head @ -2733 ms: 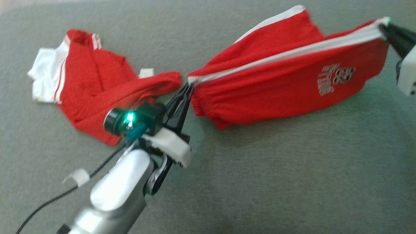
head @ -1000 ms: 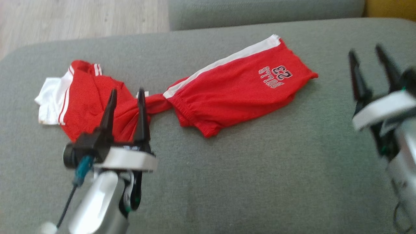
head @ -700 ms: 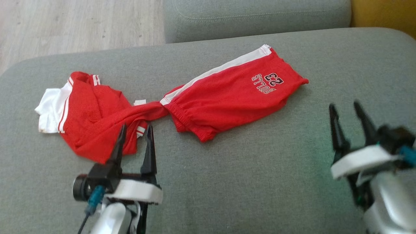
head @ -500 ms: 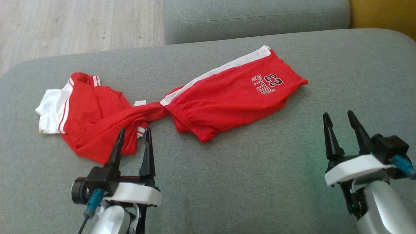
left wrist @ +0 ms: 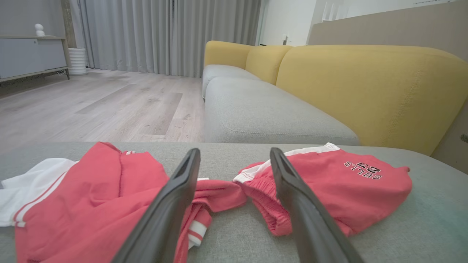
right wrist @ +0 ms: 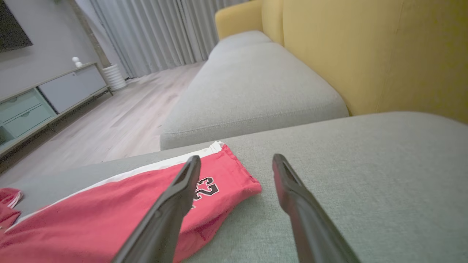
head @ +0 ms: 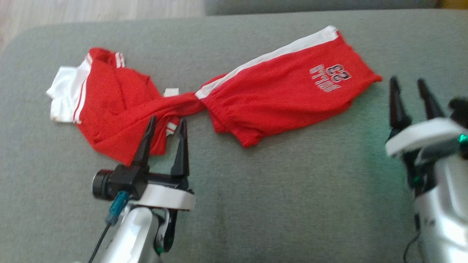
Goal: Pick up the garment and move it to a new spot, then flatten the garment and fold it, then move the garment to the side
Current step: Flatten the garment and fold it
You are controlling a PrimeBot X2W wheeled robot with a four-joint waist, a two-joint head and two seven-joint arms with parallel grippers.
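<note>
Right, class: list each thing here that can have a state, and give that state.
two garments: lying loose on the sofa cushion, end to end, not folded
left claw: open, holding nothing
right claw: open, holding nothing
</note>
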